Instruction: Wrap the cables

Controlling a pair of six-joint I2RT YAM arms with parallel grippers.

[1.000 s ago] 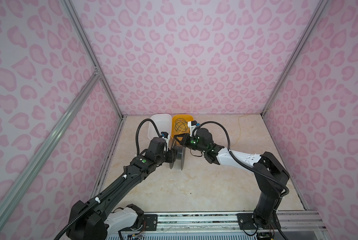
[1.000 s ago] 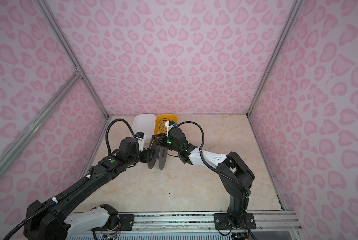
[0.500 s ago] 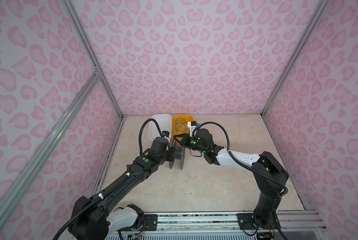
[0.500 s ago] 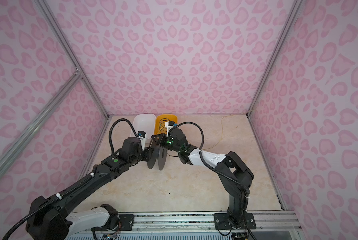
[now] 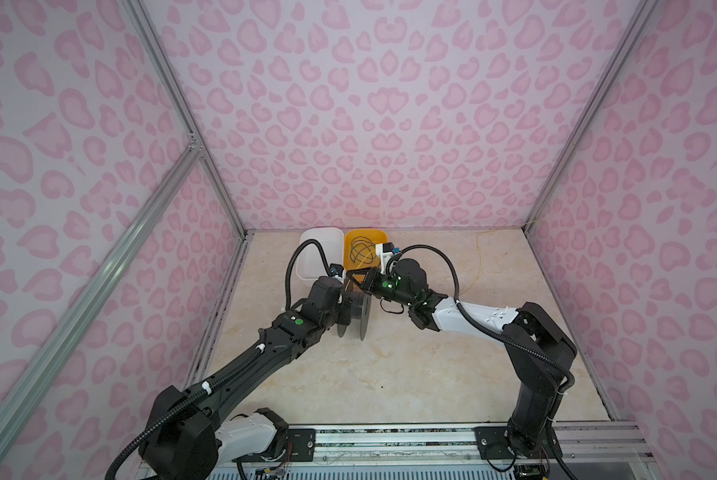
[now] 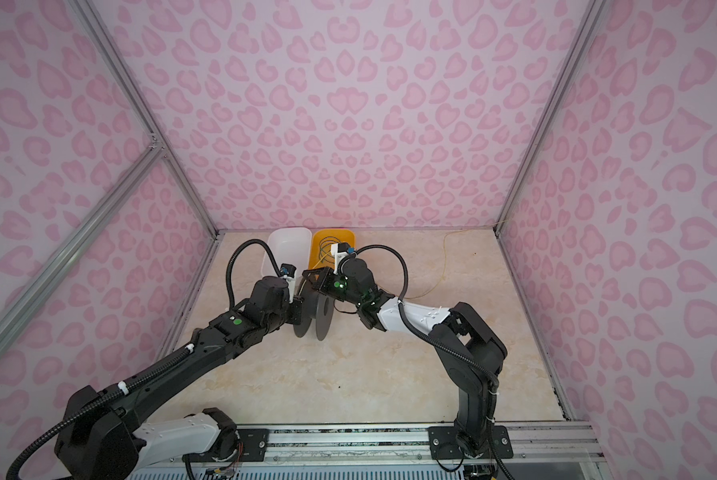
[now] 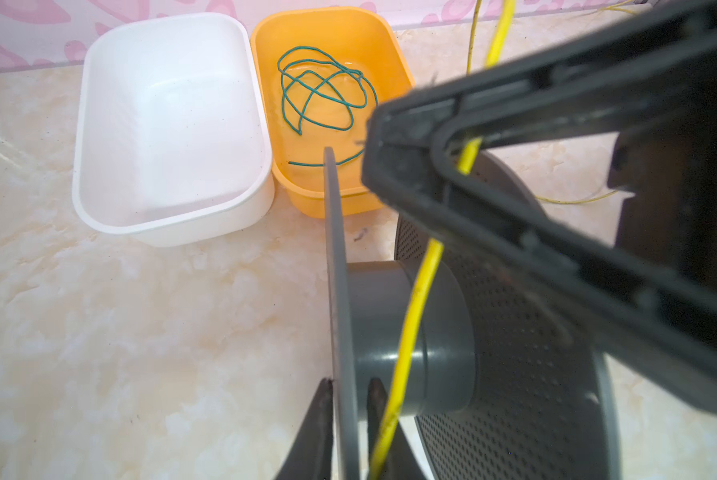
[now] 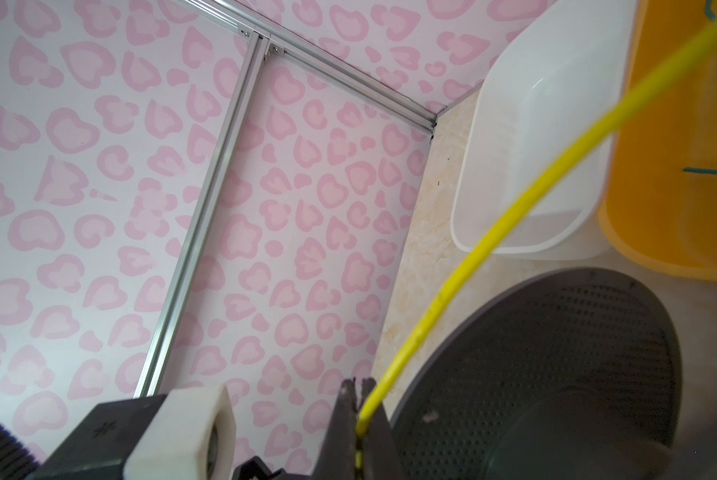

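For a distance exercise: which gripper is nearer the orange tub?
Right. Pinching the yellow cable, the right gripper hangs by the orange tub's rim; the left gripper straddles the spool flange, farther away.

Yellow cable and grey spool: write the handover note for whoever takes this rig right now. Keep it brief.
Left gripper: jaws straddle one flange of the grey plastic spool, which stands on edge; I cannot tell whether the clamp is firm.
Right gripper: shut on the thin bright yellow cable.
Things: one yellow strand crosses in front of the spool's hub; the rest trails toward the back right corner. The thin dark green cable lies looped in the orange plastic tub.
Done: yellow cable brought to the spool, not yet laid on the hub; no built-up turns visible.
Left: wind the yellow cable, then the green one.
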